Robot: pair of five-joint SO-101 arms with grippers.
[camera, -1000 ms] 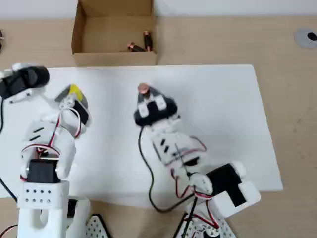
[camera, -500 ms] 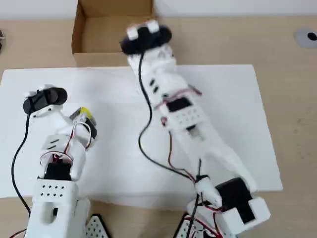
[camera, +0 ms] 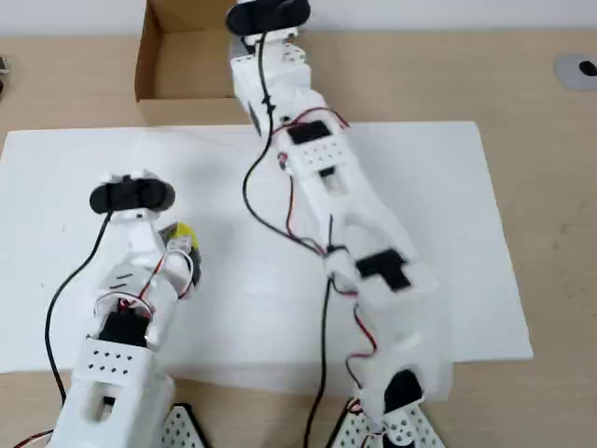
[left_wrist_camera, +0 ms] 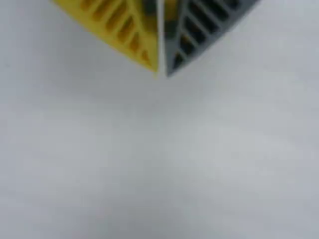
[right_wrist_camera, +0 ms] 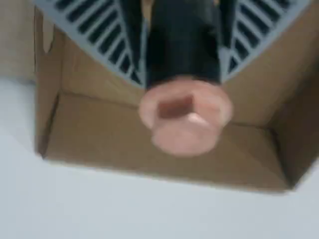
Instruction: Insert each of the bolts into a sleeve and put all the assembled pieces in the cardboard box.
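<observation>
The right pincer is clamped on a black sleeve with a copper bolt seated in its lower end, the cardboard box open beneath it, and a release too near the wall might tip the piece out or shake the bolt loose.

Surface: light wooden tabletop, evenly lit. A white rectangular sheet lies flat across its centre, from 9 to 3 o'clock. Grey round disc at 2 o'clock, off the sheet. Pale strip along the 12 o'clock edge.
</observation>
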